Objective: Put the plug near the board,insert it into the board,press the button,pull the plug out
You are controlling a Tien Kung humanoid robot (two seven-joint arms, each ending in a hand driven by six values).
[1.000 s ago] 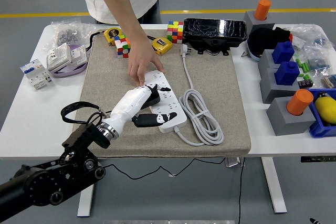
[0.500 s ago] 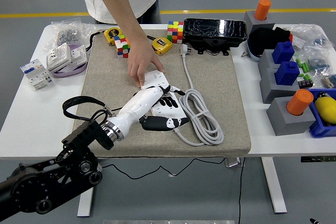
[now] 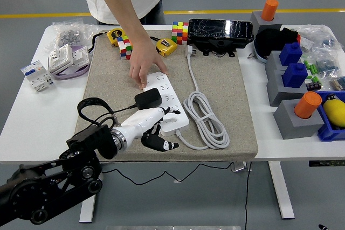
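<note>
1. Black plug [image 3: 148, 98] sits on the near-left part of the white board [image 3: 166, 100], and it looks seated in a socket, though I can't see the pins from this angle.
2. Left hand [image 3: 152, 129] hangs just near-side of the board's near end, fingers loosely spread with nothing in them. Right hand isn't in the shot.
3. My guess is the button press is the step in hand. I can't pick the button out on the board, so the hand needs to find it first, then poke with one fingertip and keep the other fingers clear of the plug.
4. A person's hand [image 3: 144, 65] presses down on the board's far end, which should keep it from sliding during the press and the pull-out.
5. Looks-wise the plug is a chunky, rounded black block with a thin black cable [image 3: 97, 105] looping off to the left over the grey mat [image 3: 226, 79]. The board's own white cord [image 3: 207, 119] lies coiled on its right.
</note>
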